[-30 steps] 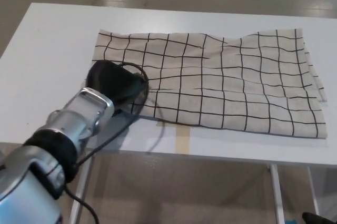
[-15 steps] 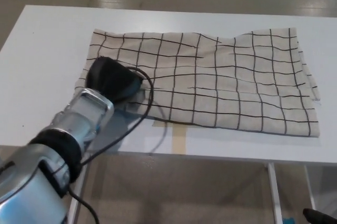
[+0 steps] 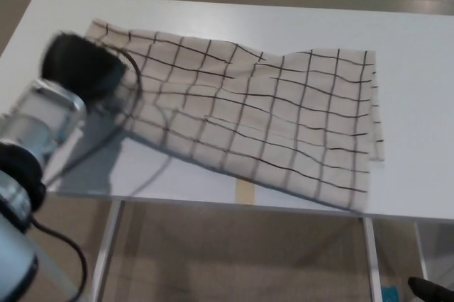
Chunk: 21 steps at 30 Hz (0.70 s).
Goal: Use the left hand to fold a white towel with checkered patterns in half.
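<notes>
Counter fills my view, white and broad, and the towel lies spread across the middle of it, long axis running left to right, its near edge slanting down toward the front right. The cloth looks rumpled, with a ridge across the middle. My left hand sits at the towel's left end, right on the near-left corner, and the fabric there looks lifted and bunched against it. I cannot tell from here whether the fingers are closed on the cloth; the hand is a dark blur. So the whole towel stretches away to the right of the hand, and I judge the fold has to carry that left end across to the far right edge. Right hand just shows its tip at the bottom right corner of my view, so left is the only one near. A cable loops from the wrist over the cloth. No containers on the counter.
</notes>
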Available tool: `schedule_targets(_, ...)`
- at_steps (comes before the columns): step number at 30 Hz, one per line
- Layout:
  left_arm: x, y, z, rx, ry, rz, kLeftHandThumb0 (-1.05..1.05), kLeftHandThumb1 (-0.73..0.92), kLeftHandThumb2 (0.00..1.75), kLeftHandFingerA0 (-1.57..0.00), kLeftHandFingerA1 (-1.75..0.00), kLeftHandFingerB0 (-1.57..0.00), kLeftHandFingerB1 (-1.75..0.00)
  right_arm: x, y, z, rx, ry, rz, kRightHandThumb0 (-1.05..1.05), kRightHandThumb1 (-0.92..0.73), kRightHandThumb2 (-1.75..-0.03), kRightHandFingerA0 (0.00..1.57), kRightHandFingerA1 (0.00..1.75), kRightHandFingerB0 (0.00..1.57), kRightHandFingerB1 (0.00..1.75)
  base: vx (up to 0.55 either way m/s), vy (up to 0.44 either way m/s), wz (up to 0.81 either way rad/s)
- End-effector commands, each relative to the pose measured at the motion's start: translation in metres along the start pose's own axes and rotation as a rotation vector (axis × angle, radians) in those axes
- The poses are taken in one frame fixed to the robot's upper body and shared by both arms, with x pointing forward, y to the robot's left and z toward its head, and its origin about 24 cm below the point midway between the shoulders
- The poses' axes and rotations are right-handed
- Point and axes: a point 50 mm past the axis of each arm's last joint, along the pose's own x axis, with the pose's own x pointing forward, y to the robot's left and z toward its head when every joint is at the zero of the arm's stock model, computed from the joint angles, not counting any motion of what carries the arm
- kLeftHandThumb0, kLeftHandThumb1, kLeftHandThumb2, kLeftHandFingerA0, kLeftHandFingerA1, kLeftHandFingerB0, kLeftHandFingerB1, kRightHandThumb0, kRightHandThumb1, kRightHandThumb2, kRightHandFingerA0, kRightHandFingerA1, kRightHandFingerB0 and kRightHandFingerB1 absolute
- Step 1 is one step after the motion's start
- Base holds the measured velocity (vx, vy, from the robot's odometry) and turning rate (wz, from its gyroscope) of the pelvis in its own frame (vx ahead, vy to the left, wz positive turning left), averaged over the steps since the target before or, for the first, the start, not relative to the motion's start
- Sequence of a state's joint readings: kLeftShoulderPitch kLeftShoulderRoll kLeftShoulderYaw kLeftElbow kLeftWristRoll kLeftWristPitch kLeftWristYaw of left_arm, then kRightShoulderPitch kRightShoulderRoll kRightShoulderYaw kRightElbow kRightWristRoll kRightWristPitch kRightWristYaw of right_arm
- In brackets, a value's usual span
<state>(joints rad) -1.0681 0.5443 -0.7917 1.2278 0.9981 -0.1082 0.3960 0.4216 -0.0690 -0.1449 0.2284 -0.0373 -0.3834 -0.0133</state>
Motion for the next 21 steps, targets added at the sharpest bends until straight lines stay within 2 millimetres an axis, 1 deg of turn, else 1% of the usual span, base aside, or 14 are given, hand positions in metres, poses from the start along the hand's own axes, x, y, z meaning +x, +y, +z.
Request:
schedule_targets(1, 0.002, 0.015, -0.025, 0.009, 0.064, 0.050, -0.21, 0.59, 0.55, -0.77, -1.75, -0.68, -1.61, -0.006, -0.006, -0.007, 0.008, 0.039, -0.007, -0.28, -0.69, -0.60, 0.51, 0.67, 0.50, 0.58, 0.00, 0.000, 0.00)
schedule_targets(2, 0.002, 0.018, -0.026, 0.010, 0.056, 0.064, -0.30, 0.40, 0.75, -1.11, -1.40, -0.92, -1.28, -0.006, -0.006, -0.008, 0.015, 0.040, -0.007, -0.28, -0.69, -0.60, 0.52, 0.67, 0.50, 0.58, 0.00, 0.000, 0.00)
schedule_targets(4, 0.002, 0.021, -0.027, 0.019, 0.046, 0.081, -0.30, 0.40, 0.76, -1.12, -1.41, -0.92, -1.28, -0.006, -0.006, -0.008, 0.021, 0.043, -0.008, -0.28, -0.70, -0.60, 0.52, 0.67, 0.50, 0.59, 0.00, 0.000, 0.00)
schedule_targets(5, 0.003, 0.022, -0.027, 0.024, 0.043, 0.085, -0.30, 0.40, 0.76, -1.12, -1.41, -0.92, -1.28, -0.007, -0.005, -0.008, 0.021, 0.044, -0.008, -0.28, -0.70, -0.60, 0.52, 0.67, 0.50, 0.59, 0.00, 0.000, 0.00)
schedule_targets(6, 0.004, 0.024, -0.027, 0.033, 0.042, 0.088, -0.24, 0.58, 0.55, -0.78, -1.75, -0.68, -1.61, -0.006, -0.005, -0.008, 0.019, 0.044, -0.008, -0.28, -0.70, -0.60, 0.52, 0.67, 0.50, 0.59, 0.00, 0.000, 0.00)
schedule_targets(10, 0.008, 0.031, -0.023, 0.045, 0.026, 0.096, -0.24, 0.58, 0.56, -0.78, -1.75, -0.68, -1.61, -0.006, -0.004, -0.007, 0.017, 0.045, -0.006, -0.28, -0.71, -0.60, 0.53, 0.68, 0.50, 0.58, 0.00, 0.000, 0.00)
schedule_targets(11, 0.013, 0.043, -0.013, 0.053, -0.023, 0.161, -0.26, 0.58, 0.55, -0.78, -1.75, -0.66, -1.63, -0.008, -0.004, -0.007, 0.028, 0.042, -0.009, -0.28, -0.71, -0.60, 0.53, 0.68, 0.50, 0.58, 0.00, 0.000, 0.00)
schedule_targets(12, 0.014, 0.046, -0.011, 0.061, -0.037, 0.179, -0.28, 0.58, 0.55, -0.78, -1.74, -0.66, -1.61, -0.008, -0.004, -0.007, 0.028, 0.044, -0.009, -0.28, -0.71, -0.60, 0.53, 0.68, 0.50, 0.58, 0.00, 0.000, 0.00)
schedule_targets(15, 0.015, 0.049, -0.008, 0.072, -0.051, 0.195, -0.28, 0.58, 0.55, -0.78, -1.74, -0.66, -1.61, -0.008, -0.004, -0.007, 0.027, 0.046, -0.009, -0.28, -0.71, -0.60, 0.53, 0.68, 0.50, 0.58, 0.00, 0.000, 0.00)
schedule_targets(16, 0.023, 0.070, 0.007, 0.100, -0.128, 0.238, -0.51, 0.43, 0.65, -0.85, -1.47, -0.99, -0.66, -0.006, -0.003, -0.006, 0.030, 0.042, -0.009, -0.27, -0.71, -0.60, 0.53, 0.68, 0.51, 0.59, 0.00, 0.000, 0.00)
schedule_targets(17, 0.026, 0.081, 0.016, 0.124, -0.174, 0.275, -0.47, 0.40, 0.77, -0.98, -1.33, -0.93, -0.68, -0.005, -0.003, -0.005, 0.036, 0.037, -0.007, -0.27, -0.71, -0.60, 0.54, 0.68, 0.51, 0.59, 0.00, 0.000, 0.00)
schedule_targets(19, 0.029, 0.093, 0.024, 0.153, -0.219, 0.318, -0.47, 0.40, 0.77, -0.98, -1.33, -0.93, -0.68, -0.004, -0.002, -0.003, 0.043, 0.029, -0.003, -0.27, -0.71, -0.60, 0.54, 0.68, 0.51, 0.59, 0.00, 0.000, 0.00)
schedule_targets(20, 0.030, 0.104, 0.037, 0.162, -0.265, 0.376, -0.43, 0.49, 0.59, -0.90, -1.61, -1.03, -0.76, -0.003, -0.002, -0.003, 0.030, 0.023, 0.000, -0.27, -0.71, -0.60, 0.53, 0.68, 0.51, 0.58, 0.00, 0.000, 0.00)
schedule_targets(21, 0.031, 0.109, 0.043, 0.166, -0.285, 0.401, -0.43, 0.49, 0.59, -0.90, -1.61, -1.03, -0.76, -0.002, -0.002, -0.003, 0.025, 0.020, 0.001, -0.27, -0.71, -0.60, 0.53, 0.68, 0.51, 0.58, 0.00, 0.000, 0.00)
